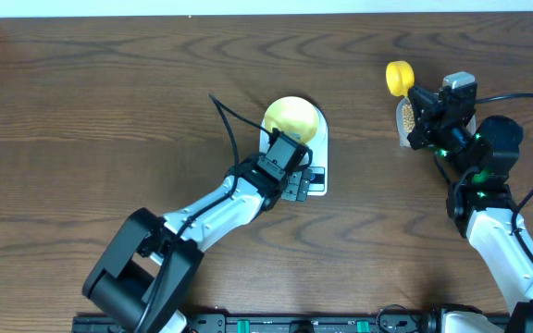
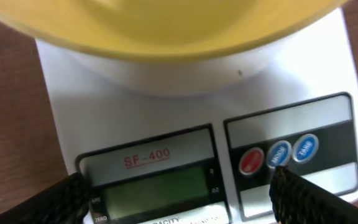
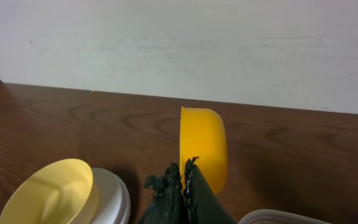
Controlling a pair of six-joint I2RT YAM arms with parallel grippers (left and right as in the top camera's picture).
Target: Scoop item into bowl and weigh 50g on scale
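The pale yellow-green bowl [image 1: 292, 118] stands on the back of the white scale [image 1: 316, 166]. My left gripper [image 1: 290, 176] is open and empty, low over the scale's front. In the left wrist view its fingers [image 2: 173, 202] straddle the blank LCD screen [image 2: 154, 190], and the right finger's tip is by the middle blue button [image 2: 279, 154]; the bowl [image 2: 185, 31] fills the top. My right gripper [image 1: 421, 100] is shut on the handle of a yellow scoop [image 1: 399, 78] held above the tub of beige beans [image 1: 403, 117]. The right wrist view shows the scoop's cup [image 3: 204, 146], the gripper [image 3: 184, 177] and the bowl [image 3: 51, 190].
The clear tub [image 1: 405, 129] is mostly hidden under my right arm; its rim [image 3: 291, 218] shows at the bottom of the right wrist view. The brown wooden table [image 1: 109, 111] ends at a white wall [image 3: 179, 43] behind. A black cable [image 1: 225, 120] runs beside the bowl.
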